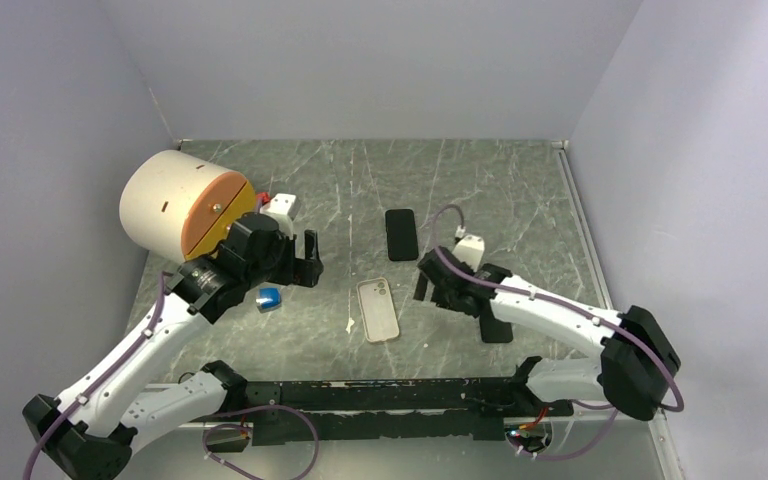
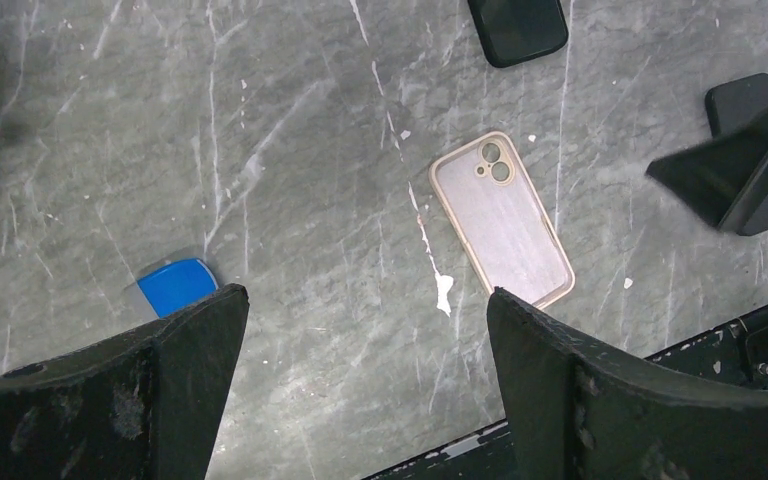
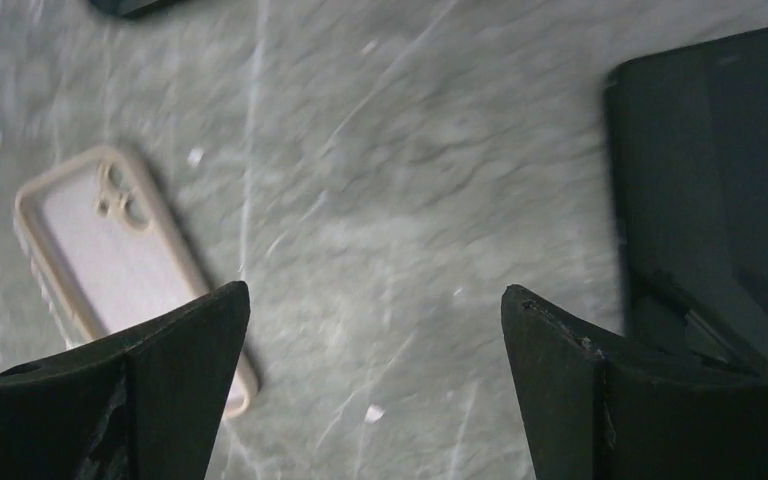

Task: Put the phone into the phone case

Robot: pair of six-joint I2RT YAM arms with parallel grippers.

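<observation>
The pale beige phone case (image 1: 378, 310) lies open side up on the table, between the two arms. It also shows in the left wrist view (image 2: 502, 218) and the right wrist view (image 3: 120, 240). One black phone (image 1: 401, 234) lies beyond the case, at the top edge of the left wrist view (image 2: 517, 28). A second black phone (image 1: 497, 325) lies partly under my right arm and at the right of the right wrist view (image 3: 720, 170). My left gripper (image 1: 310, 262) (image 2: 365, 298) is open and empty, left of the case. My right gripper (image 1: 430, 285) (image 3: 375, 295) is open and empty, between the case and the second phone.
A large cream cylinder with an orange face (image 1: 185, 205) lies on its side at the back left. A small blue object (image 1: 269, 297) (image 2: 172, 285) sits by my left gripper. A black rail (image 1: 380, 395) runs along the near edge. Walls close in three sides.
</observation>
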